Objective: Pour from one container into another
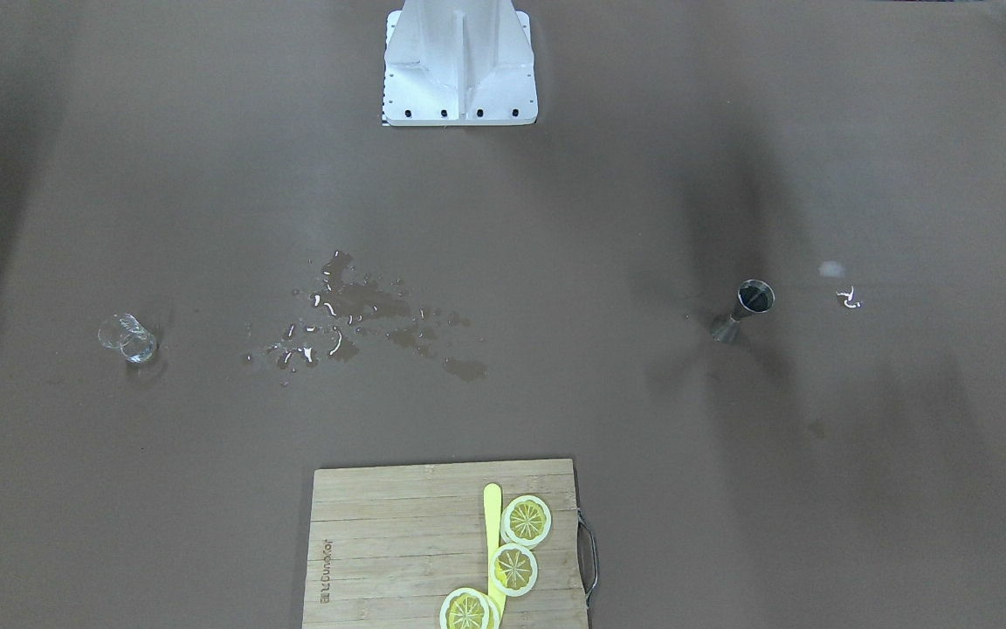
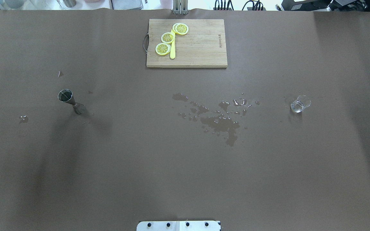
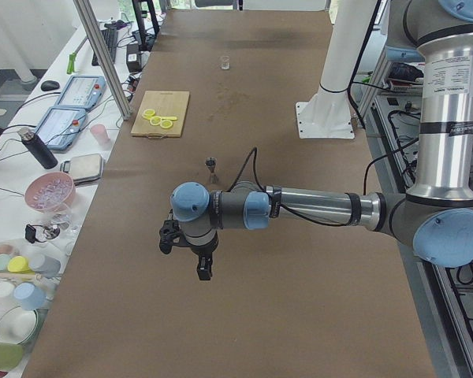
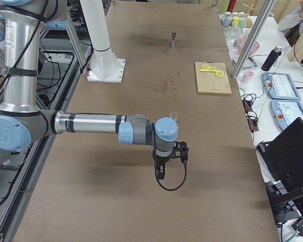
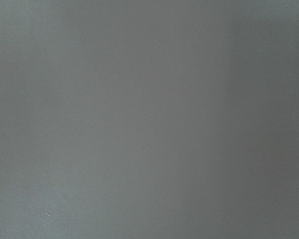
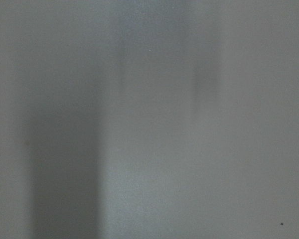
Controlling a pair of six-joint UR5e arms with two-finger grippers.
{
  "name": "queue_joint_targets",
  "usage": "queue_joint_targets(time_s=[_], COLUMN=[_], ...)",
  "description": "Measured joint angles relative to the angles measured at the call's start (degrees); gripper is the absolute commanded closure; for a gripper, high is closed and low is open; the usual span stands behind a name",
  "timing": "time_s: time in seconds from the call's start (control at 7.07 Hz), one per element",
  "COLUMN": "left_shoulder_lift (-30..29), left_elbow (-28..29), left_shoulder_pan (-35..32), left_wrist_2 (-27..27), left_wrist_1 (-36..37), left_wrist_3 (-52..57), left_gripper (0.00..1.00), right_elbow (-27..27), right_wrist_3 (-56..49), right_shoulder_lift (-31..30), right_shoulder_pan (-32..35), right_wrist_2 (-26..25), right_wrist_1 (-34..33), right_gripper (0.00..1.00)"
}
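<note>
We see a small steel measuring cup (image 2: pixel 71 102), shaped like an hourglass, standing upright on the table's (image 2: pixel 185 179) left half, about midway between its near and far edges. A small clear glass (image 2: pixel 300 103) stands upright toward the right edge, well apart from it. We cannot tell whether either holds liquid.

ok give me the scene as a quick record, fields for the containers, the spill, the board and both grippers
jigger: metal, upright, on the robot's left half of the table
glass: clear, upright, on the right half; fill level unclear
spill: puddle and drops between the two, nearer the glass
cutting board: far edge, carrying lemon slices and a yellow utensil
left gripper: over bare table, apart from the jigger; open or shut cannot tell
right gripper: over bare table, apart from the glass; cannot tell
</note>
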Motion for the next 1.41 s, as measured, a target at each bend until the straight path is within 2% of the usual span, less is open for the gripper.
queue_joint_targets(time_s=[0.42,0.85,1.41], left_shoulder_lift=[0.0,0.0,-1.2], left_elbow=[0.1,0.1,-0.4], left_shoulder_pan=[0.0,-0.1,-0.1], left_wrist_2=[0.1,0.0,-0.1], left_wrist_1=[0.0,0.1,0.6], left_wrist_3=[0.0,0.0,-0.6], left_gripper=[0.02,0.02,0.01], right_elbow=[0.6,-0.1,0.2], right_wrist_3=[0.0,-0.3,-0.4], right_shoulder_lift=[0.1,0.0,0.2], right_shoulder_pan=[0.0,0.0,-0.3], right_wrist_2=[0.0,-0.2,0.2], right_wrist_1=[0.5,4.3,4.8], right_gripper=[0.00,0.00,0.00])
